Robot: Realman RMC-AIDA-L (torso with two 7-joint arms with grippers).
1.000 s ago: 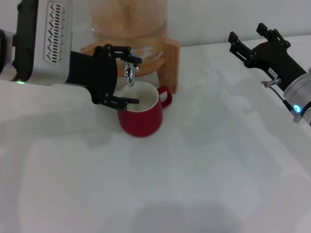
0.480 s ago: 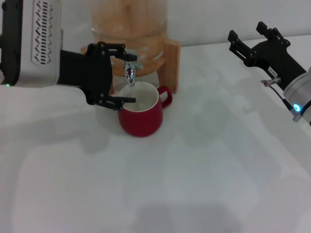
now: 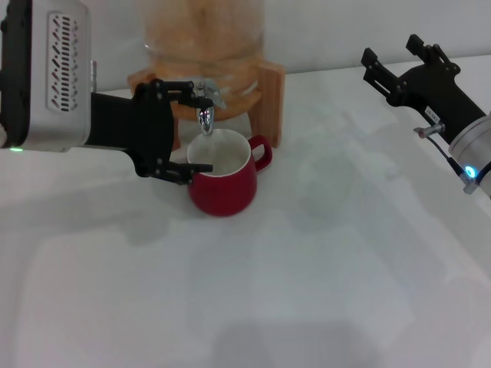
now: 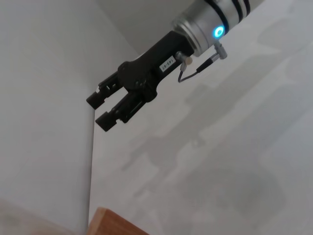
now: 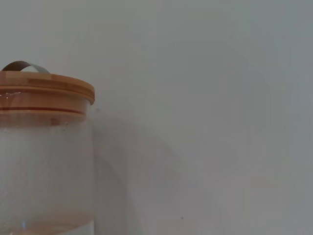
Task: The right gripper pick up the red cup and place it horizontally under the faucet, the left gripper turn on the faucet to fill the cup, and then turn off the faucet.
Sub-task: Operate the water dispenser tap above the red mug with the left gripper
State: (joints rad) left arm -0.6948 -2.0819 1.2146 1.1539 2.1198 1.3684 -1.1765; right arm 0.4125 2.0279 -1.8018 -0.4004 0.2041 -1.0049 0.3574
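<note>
While the red cup [image 3: 223, 182] sits upright on the white table [image 3: 307, 291] right under the faucet [image 3: 204, 115], the left gripper [image 3: 178, 130] is parked just to the cup's left side, fingers spread apart. Its upper fingers are up around the chrome faucet's lever, and the lower ones are right at the cup's rim, so the jaws aren't pinching anything that I can make out. The faucet sticks out of a glass drink dispenser [image 3: 203, 34] on a wooden stand [image 3: 265, 96], directly behind the cup. Cup handle points to the right, white inside visible.

The right gripper [image 3: 399, 61] is way off on the right side, well apart from the cup, hanging above the table with its two fingers spread and nothing between them. The left wrist view shows that same claw [image 4: 105, 105] open too.
</note>
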